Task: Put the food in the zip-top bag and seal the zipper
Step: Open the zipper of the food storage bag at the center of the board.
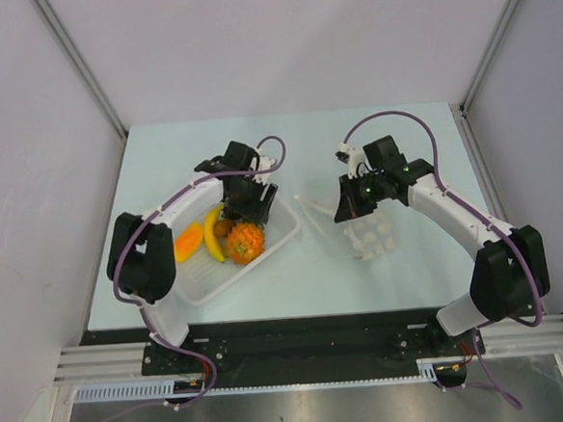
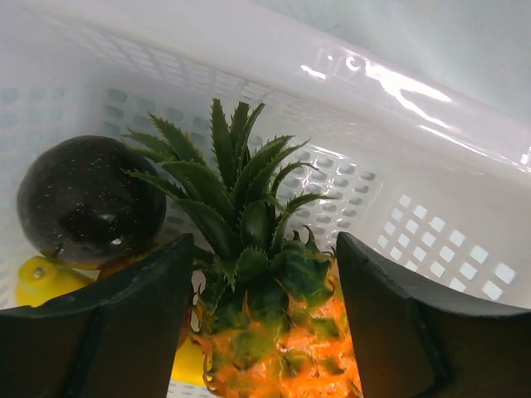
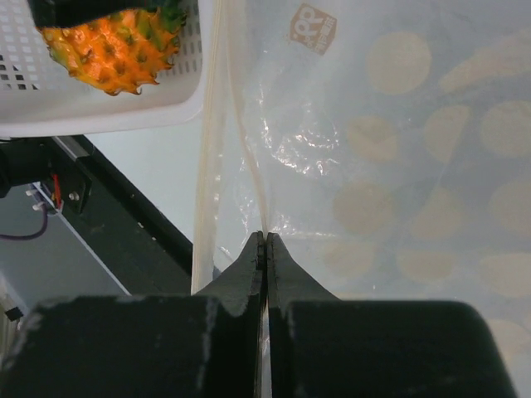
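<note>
Left wrist view: fingers [image 2: 124, 323] of the left gripper [image 2: 265, 278] stand apart astride the pineapple [image 2: 278, 356] at the basket's [image 2: 431, 207] right end. They should close on its body, not the leafy crown. The right gripper [image 3: 265, 245] is pinched together on the bag's [image 3: 398, 166] edge, just beside the basket.

Left arm [image 1: 179, 201] & right arm [image 1: 450, 209] — white links, black joints, purple cables [image 1: 391, 116], black end effector fingers [image 2: 99, 332].

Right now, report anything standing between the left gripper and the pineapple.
Nothing visible does. The left gripper straddles the pineapple, jaws open, inside the white basket; the dark round fruit lies beside it, outside the jaws.
</note>
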